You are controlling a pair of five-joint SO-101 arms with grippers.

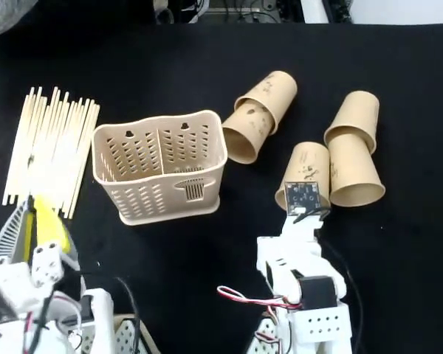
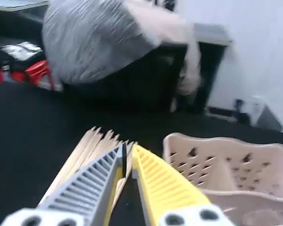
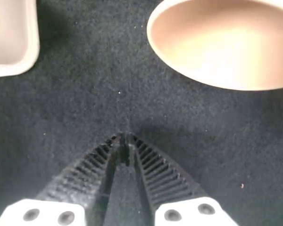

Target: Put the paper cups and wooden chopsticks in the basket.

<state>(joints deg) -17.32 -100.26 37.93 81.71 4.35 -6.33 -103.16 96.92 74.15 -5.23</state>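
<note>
Wooden chopsticks (image 1: 50, 151) beside the beige basket (image 1: 162, 195)

My left pincer (image 2: 129, 151) is hard plastic with fine ridges moulded across it. One finger is bright yellow and the other is dull grey, and both have a slight sheen. My right pincer (image 3: 124, 140) has dark, matt, ribbed plastic fingers on smooth white plastic mounts. The counter (image 1: 170, 66) is covered in black cloth that is matt and faintly fuzzy, like felt, with pale lint specks. The basket (image 1: 155, 199) is smooth beige plastic with a soft satin finish, and its walls are pierced by slots. The paper cups (image 1: 354, 173) are tan, matt paper outside, paler and smoother inside. The chopsticks (image 1: 52, 147) are pale, bare, unvarnished wood.
</note>
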